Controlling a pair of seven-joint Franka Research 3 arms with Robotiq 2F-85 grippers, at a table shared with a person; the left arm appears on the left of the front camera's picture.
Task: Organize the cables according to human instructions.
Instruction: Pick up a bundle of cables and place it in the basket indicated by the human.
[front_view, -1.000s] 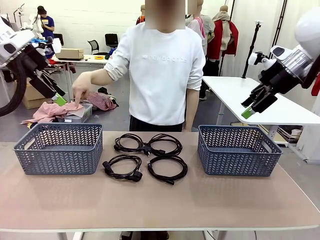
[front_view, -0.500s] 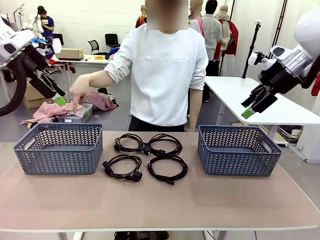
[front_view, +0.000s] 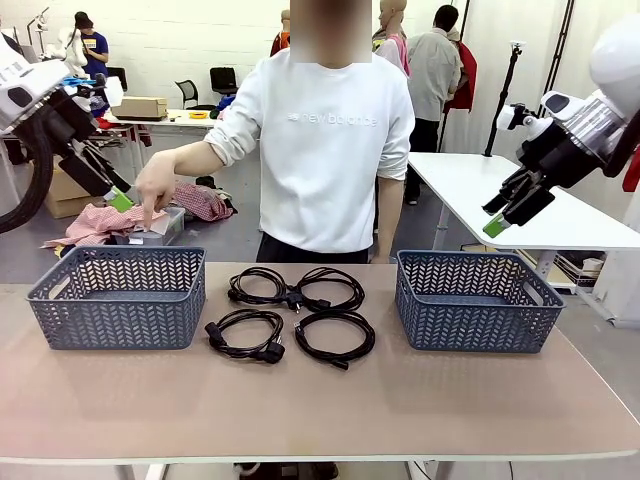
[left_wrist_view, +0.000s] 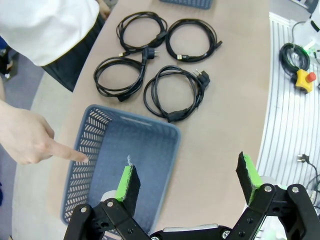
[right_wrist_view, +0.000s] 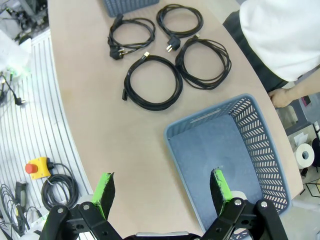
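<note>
Left gripper and right gripper gape wide, holding nothing. Four cables lie coiled on the table between the left basket and right basket; the person's hand seems to point at the left one.

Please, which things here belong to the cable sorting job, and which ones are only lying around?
Job: four cables; left basket; right basket; person's hand, pointing at the left basket.
Lying about: stop button; clothes pile; white table.
</note>
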